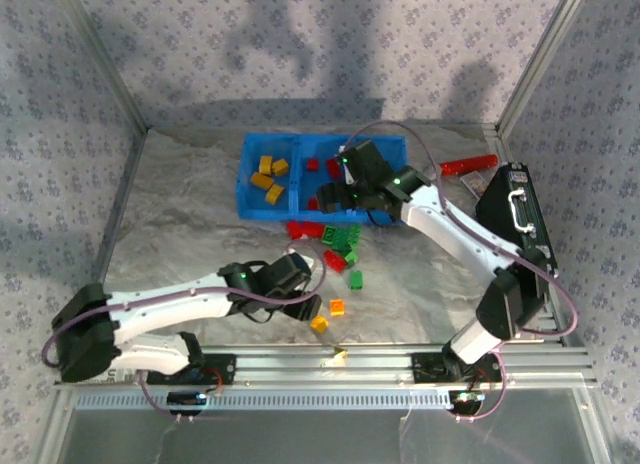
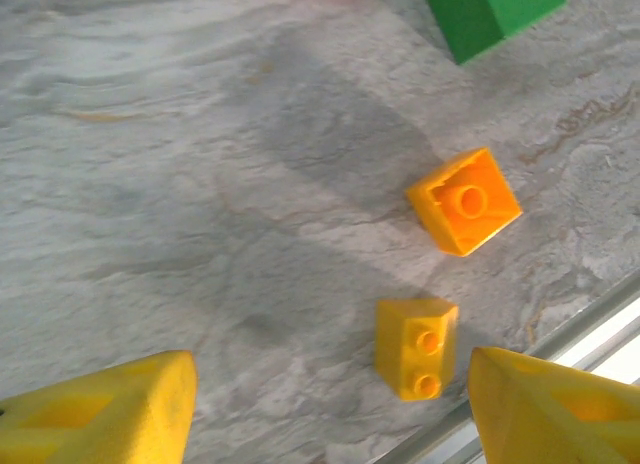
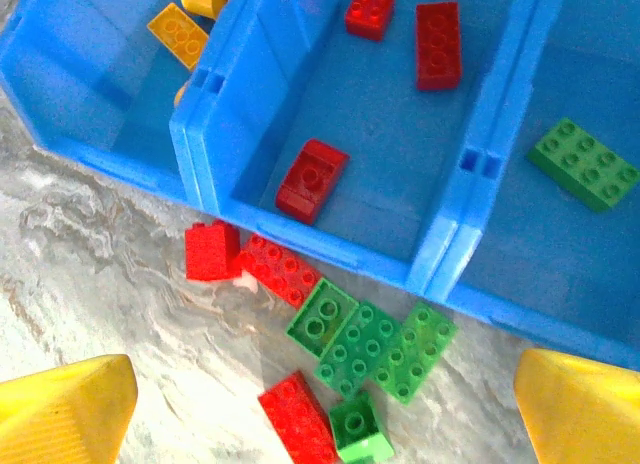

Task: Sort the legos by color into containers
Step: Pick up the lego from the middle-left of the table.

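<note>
Near the front rail (image 2: 610,334) of the grey marbled desk (image 1: 190,214): left fingers (image 2: 110,409) spread wide, nothing between them, poised above a small yellow plastic two-stud brick (image 2: 417,346). Just beyond it, a squarer orange plastic brick (image 2: 465,201); at the frame's top edge, a corner of a green brick (image 2: 490,9). Step in hand, by judgement: lift the yellow brick for the left compartment of the bright blue three-compartment plastic tray (image 3: 440,254), already stocked with other yellow bricks (image 1: 268,174). To do it well: centre over the brick, turn the wrist to close on its flat sides rather than its corners, descend straight, keep clear of the rail close beside it, avoid nudging the orange neighbour. Right fingers (image 3: 60,409) likewise apart and empty, above the tray's near wall, over loose red bricks (image 3: 280,269) and loose green bricks (image 3: 365,349) heaped just outside it; middle compartment with red pieces (image 3: 312,179), right one with a green plate (image 3: 585,164). Hard to tell: height of the left fingers above the desk, fingertips cut off by the frame; right compartment partly covered by the arm from above; attitude of the yellow brick, possibly tipped on its side.
</note>
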